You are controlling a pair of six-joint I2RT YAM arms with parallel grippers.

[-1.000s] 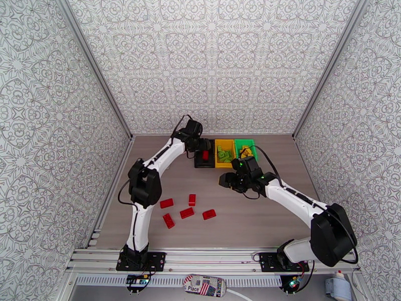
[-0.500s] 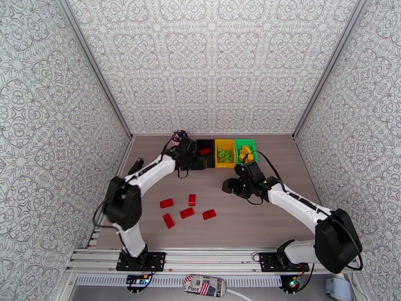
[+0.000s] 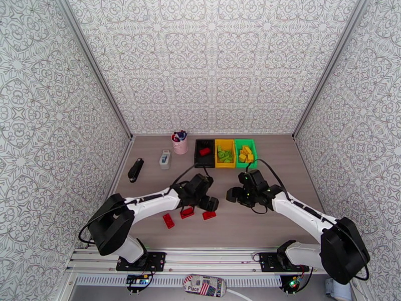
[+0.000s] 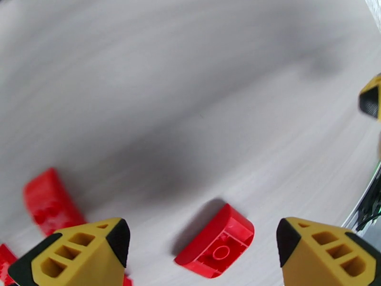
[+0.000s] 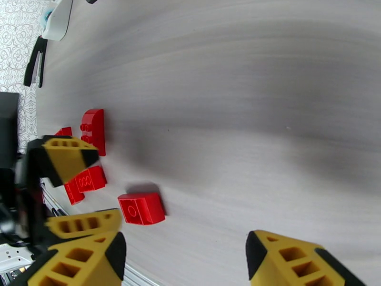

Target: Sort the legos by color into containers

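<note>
**Mia:** Where are the small red plastic bricks (image 3: 187,212)?

**Tom:** A few lie close together on the grey-brown table (image 3: 280,166), near the front. One more sits in the black plastic bin (image 3: 198,159) at the back.

**Mia:** And the other bins?

**Tom:** The yellow plastic bin (image 3: 225,144) is right beside the black one. It has the light green bricks (image 3: 225,155) in it. The green plastic bin (image 3: 245,142) comes next, with the yellow bricks (image 3: 245,154) in it.

**Mia:** What about the left gripper (image 3: 210,203)?

**Tom:** It hangs low over the red bricks. Its yellow fingers (image 4: 85,249) stand wide apart and hold nothing. A curved red brick (image 4: 216,244) lies on the table between them.

**Mia:** And the right gripper (image 3: 232,193)?

**Tom:** It is near the left one and faces it. Its jaws are apart too, with nothing in them. The same curved brick lies just in front of it.
</note>
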